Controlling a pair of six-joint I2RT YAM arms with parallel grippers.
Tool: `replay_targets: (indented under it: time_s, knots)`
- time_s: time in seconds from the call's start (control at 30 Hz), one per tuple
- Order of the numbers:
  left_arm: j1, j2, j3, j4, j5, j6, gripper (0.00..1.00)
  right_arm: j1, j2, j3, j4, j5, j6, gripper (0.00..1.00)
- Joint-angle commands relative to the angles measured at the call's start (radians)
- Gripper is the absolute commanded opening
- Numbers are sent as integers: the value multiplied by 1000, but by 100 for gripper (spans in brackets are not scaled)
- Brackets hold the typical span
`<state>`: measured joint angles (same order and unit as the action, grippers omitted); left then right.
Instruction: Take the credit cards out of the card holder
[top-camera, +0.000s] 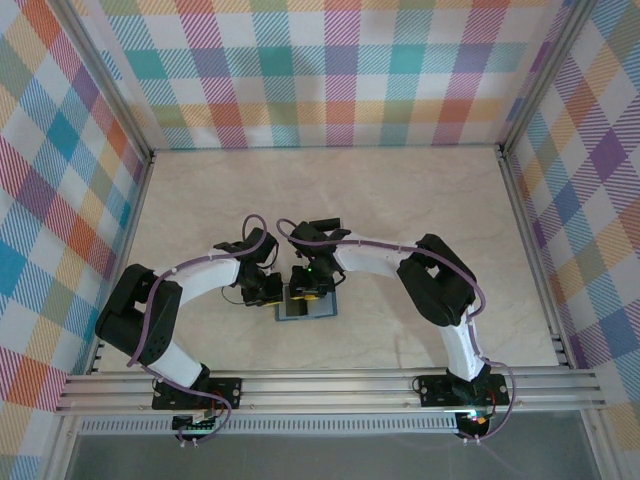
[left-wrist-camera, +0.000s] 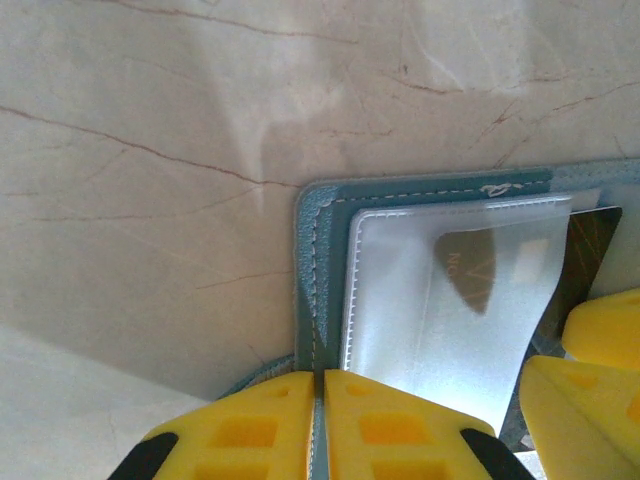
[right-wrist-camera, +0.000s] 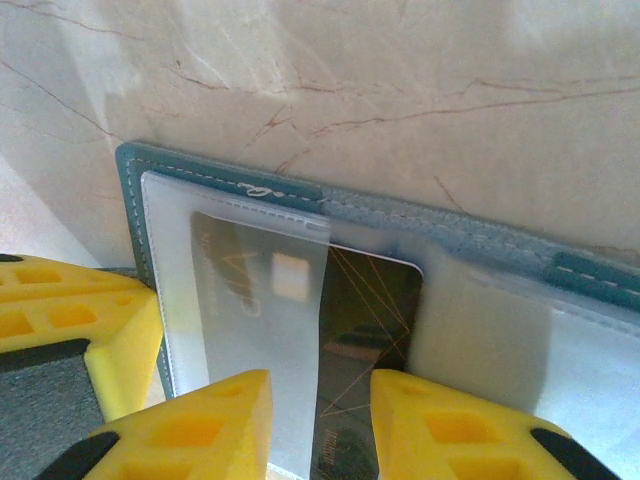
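The holder (top-camera: 308, 310) lies open on the table (top-camera: 420, 210), just ahead of the arms. The left claw (left-wrist-camera: 320, 385) is pinched together on its stitched teal edge, pinning it down. The right claw (right-wrist-camera: 320, 400) stands apart astride a dark card (right-wrist-camera: 368, 300) that sits partly out of the clear pocket (right-wrist-camera: 240, 300). The card looks thin, stiff and slick, I'd say. It is best nipped flat across its bare end, gently.

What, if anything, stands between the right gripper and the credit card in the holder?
A translucent plastic pocket of the card holder covers part of the credit card; the dark remainder lies bare beneath the open right gripper, with nothing over it.
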<state>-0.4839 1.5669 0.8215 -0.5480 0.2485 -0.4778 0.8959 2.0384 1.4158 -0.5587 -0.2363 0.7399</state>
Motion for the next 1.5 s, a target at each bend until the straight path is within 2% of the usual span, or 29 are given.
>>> replay_targets:
  time_s: [0.0,0.37,0.6,0.73,0.87,1.1,1.47]
  knots:
    - [-9,-3,3,-29,-6,11,13,-6,-46,-16,7,-4,-6,34]
    - [-25,-64,59,-65,18,5,6,-15,-64,-45,15,-5,2,31]
    - [-49,-9,60,-12,75,-4,2,-22,-35,-55,19,-17,-5,30]
    - [-55,47,58,-17,55,2,0,-23,-24,-70,46,-34,-3,30]
    - [-55,65,43,-26,20,10,0,-27,-23,-92,83,-59,1,26]
    - [-55,97,32,-44,-10,29,0,-43,-36,-140,172,-123,17,25]
    - [-55,123,34,-38,-19,28,0,-61,-144,-282,421,-242,113,22]
